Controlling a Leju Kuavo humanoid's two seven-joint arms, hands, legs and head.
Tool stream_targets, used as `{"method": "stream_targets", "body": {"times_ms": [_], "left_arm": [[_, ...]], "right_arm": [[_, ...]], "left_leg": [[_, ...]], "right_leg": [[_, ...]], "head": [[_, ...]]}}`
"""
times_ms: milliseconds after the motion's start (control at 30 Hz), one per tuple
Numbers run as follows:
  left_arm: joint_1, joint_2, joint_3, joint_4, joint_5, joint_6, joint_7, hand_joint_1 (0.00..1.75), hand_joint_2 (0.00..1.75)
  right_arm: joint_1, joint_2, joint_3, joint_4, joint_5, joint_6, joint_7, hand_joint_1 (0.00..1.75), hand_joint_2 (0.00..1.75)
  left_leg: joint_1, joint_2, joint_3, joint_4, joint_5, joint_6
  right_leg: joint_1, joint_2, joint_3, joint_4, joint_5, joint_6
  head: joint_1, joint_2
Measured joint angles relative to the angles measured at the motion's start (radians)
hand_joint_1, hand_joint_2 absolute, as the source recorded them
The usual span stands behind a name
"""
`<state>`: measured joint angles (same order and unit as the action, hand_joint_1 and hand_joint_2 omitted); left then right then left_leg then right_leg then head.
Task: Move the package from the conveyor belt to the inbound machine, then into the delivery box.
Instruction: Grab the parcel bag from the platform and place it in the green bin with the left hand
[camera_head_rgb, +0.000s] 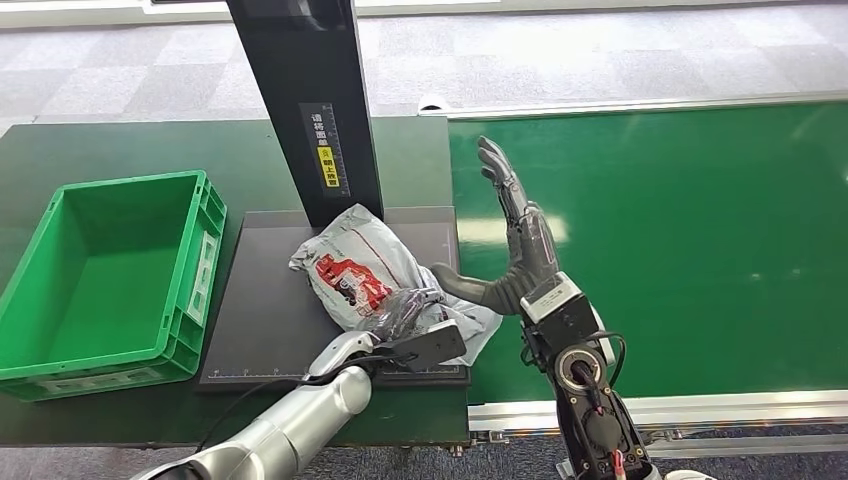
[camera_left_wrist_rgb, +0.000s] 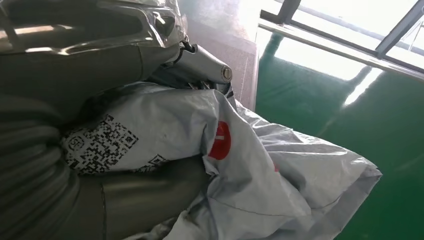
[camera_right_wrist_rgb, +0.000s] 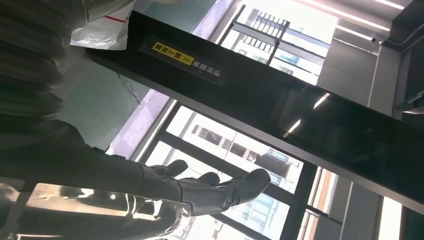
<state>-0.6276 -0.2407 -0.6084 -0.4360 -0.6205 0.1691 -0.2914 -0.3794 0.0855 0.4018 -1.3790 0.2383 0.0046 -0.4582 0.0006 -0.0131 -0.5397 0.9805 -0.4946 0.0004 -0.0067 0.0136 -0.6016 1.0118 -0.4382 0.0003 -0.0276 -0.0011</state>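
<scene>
Evenly bright and sharp from the head view, with soft pale glare patches on the glossy green conveyor belt (camera_head_rgb: 680, 240) and only faint shadows under the black upright scanner column (camera_head_rgb: 305, 100). Close and soft-focused from the left wrist, the crumpled grey plastic package (camera_left_wrist_rgb: 260, 185) lit by streaks of window glare on the belt. Strongly backlit from the right wrist, windows blown out white, the dark right hand (camera_right_wrist_rgb: 200, 192) nearly silhouetted.

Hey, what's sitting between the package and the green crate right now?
Nothing. In the head view, only bare dark scanner platform lies between the package and the green crate.
</scene>
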Motion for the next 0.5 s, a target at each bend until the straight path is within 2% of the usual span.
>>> {"method": "stream_targets", "body": {"times_ms": [167, 233, 300, 400, 500], "left_arm": [[-0.006, 0.0, -0.002, 0.008, 0.0, 0.008, -0.012, 1.75, 1.75], [-0.003, 0.0, 0.001, 0.008, 0.015, 0.031, -0.043, 1.75, 1.75], [0.01, 0.001, 0.015, -0.003, 0.058, 0.054, -0.11, 1.75, 1.75], [0.054, 0.006, 0.064, -0.094, 0.188, 0.032, -0.226, 1.75, 1.75], [0.108, 0.016, 0.127, -0.265, 0.338, -0.029, -0.247, 1.75, 1.75]], "right_arm": [[-0.018, 0.002, 0.0, 0.0, -0.002, 0.001, -0.002, 0.0, 1.75], [-0.022, 0.002, 0.0, 0.0, -0.003, 0.001, -0.002, 0.0, 1.75], [-0.023, 0.002, 0.0, -0.001, -0.004, -0.001, -0.003, 0.0, 1.75], [-0.02, 0.0, 0.0, -0.01, -0.005, -0.013, -0.004, 0.0, 1.75], [-0.011, -0.004, -0.001, -0.02, -0.005, -0.029, -0.005, 0.0, 1.75]], "left_leg": [[0.0, 0.0, 0.001, 0.0, 0.0, 0.0], [0.0, 0.0, 0.001, 0.0, 0.0, 0.0], [0.0, 0.0, 0.001, 0.0, 0.0, 0.0], [0.0, 0.0, 0.0, 0.0, 0.0, 0.0], [0.0, 0.0, -0.001, 0.0, 0.0, 0.0]], "right_leg": [[0.0, 0.0, 0.001, 0.0, 0.0, 0.0], [0.0, 0.0, 0.001, 0.0, 0.0, 0.0], [0.0, 0.0, 0.0, 0.0, 0.0, 0.0], [0.0, 0.0, -0.001, 0.0, 0.0, 0.0], [0.0, 0.001, -0.002, 0.0, 0.0, 0.0]], "head": [[0.0, 0.0], [0.0, 0.0], [0.0, 0.0], [0.0, 0.0], [0.0, 0.0]]}}
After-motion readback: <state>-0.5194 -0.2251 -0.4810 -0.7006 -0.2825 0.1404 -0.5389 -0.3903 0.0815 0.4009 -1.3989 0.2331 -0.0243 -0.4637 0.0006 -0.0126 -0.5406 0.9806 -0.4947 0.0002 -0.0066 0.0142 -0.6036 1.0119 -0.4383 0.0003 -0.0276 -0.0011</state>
